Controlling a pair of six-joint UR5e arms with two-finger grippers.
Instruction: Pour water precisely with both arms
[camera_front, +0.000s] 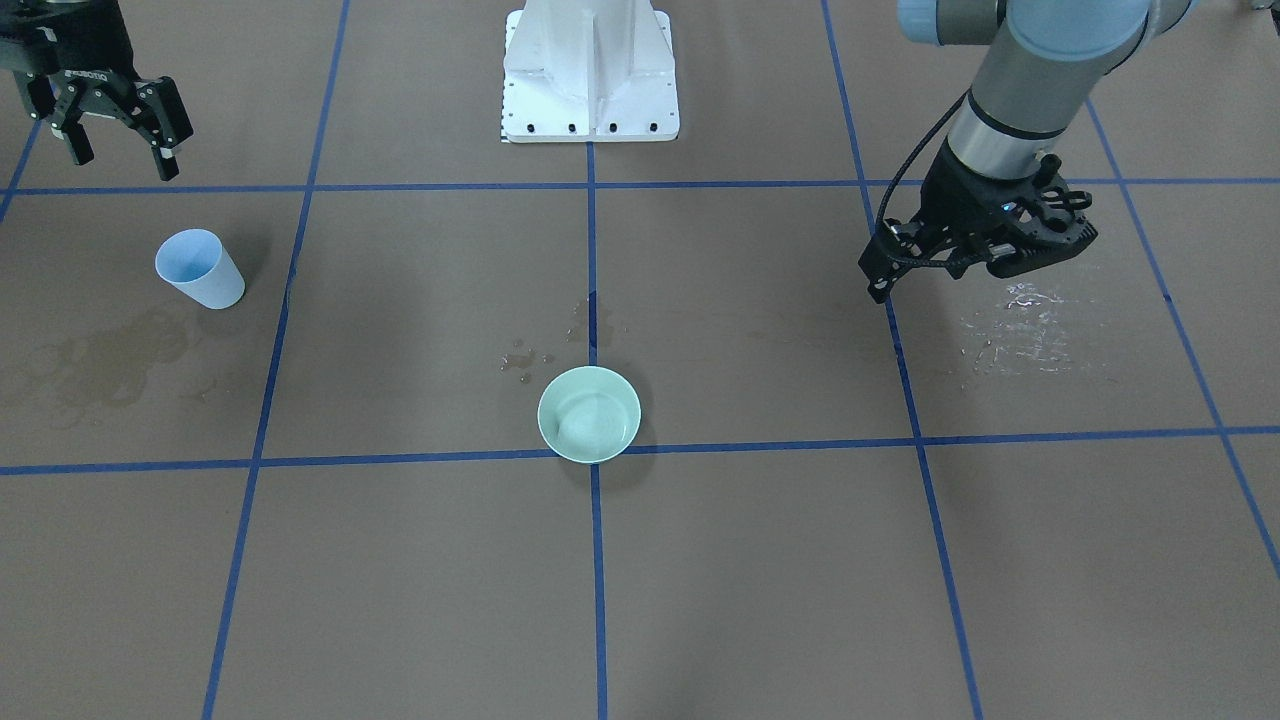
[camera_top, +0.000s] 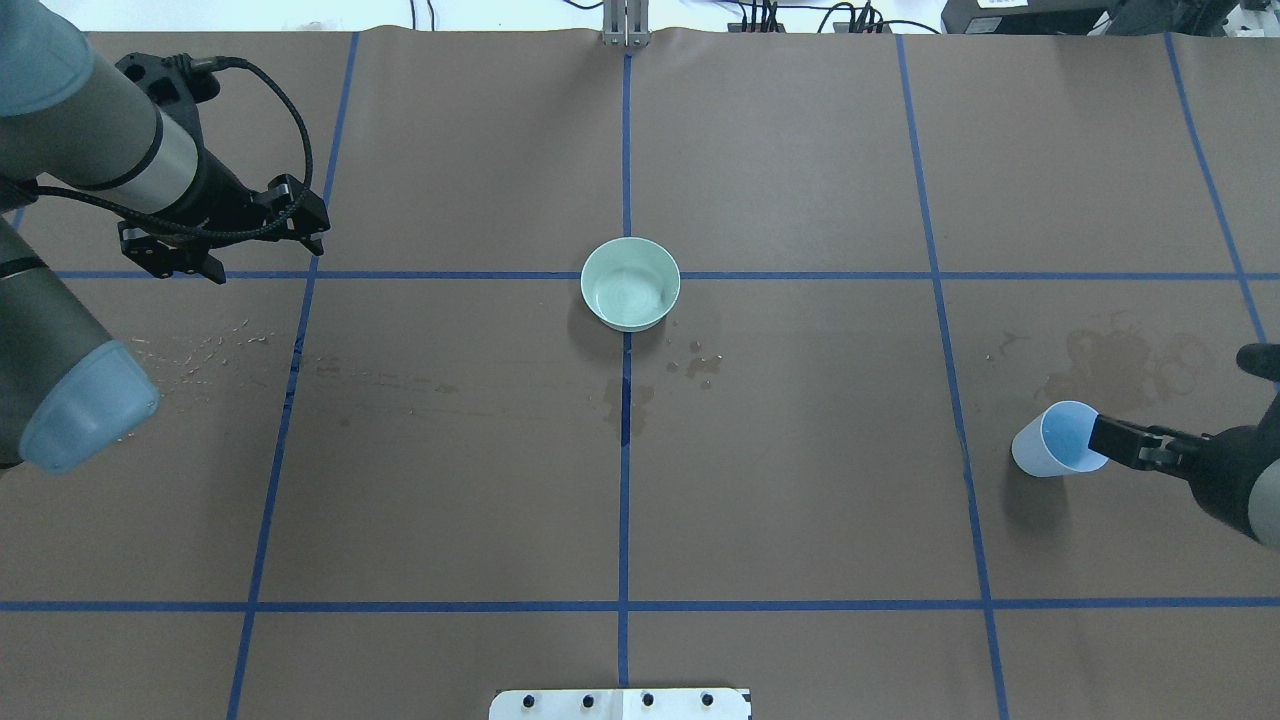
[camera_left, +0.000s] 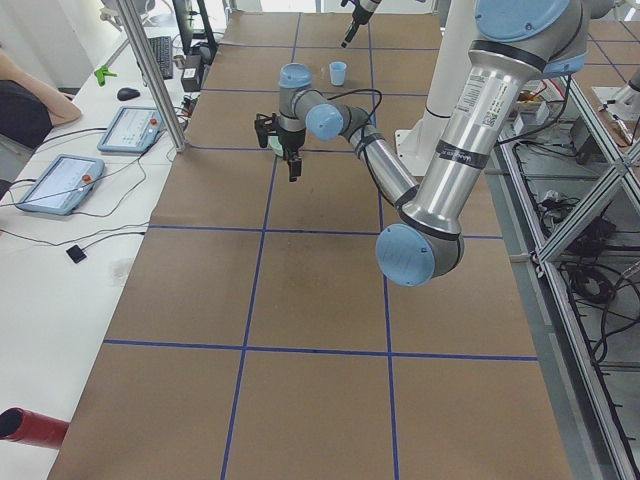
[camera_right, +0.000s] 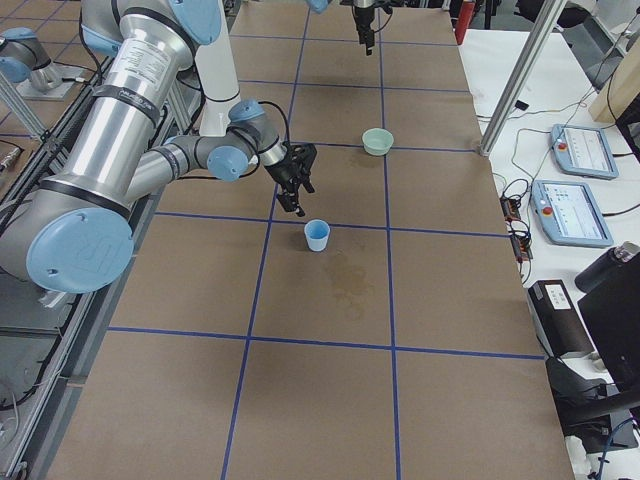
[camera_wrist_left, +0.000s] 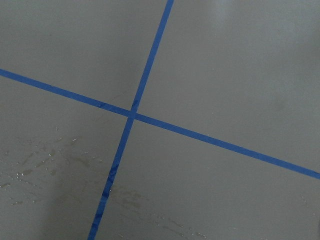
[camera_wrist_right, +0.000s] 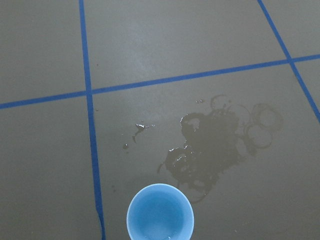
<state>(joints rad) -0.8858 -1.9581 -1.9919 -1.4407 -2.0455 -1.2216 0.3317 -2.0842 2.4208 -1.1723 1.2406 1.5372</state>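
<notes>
Water (camera_front: 592, 428) pools shallow in the bowl (camera_front: 557, 378) at the worktop's middle, with splashes (camera_front: 1020, 330) toward the left end. The cup (camera_front: 205, 275) stands free near the right end, with the right claw (camera_front: 120, 160) spread and empty beside it. Whether the left claw (camera_front: 885, 283) is open cannot be told. A grasp looks due next, which means straddling the cup squarely and closing gently.

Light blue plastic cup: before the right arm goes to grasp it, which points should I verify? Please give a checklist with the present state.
1. Light blue plastic cup stands upright: ok.
2. Right gripper has its fingers open: ok.
3. Right gripper is apart from the cup: ok.
4. Water inside the cup: cannot tell.
5. Brown paper table cover dry beside the cup: not ok, dark wet stain.
6. Pale green round bowl upright, nothing over it: ok.
</notes>
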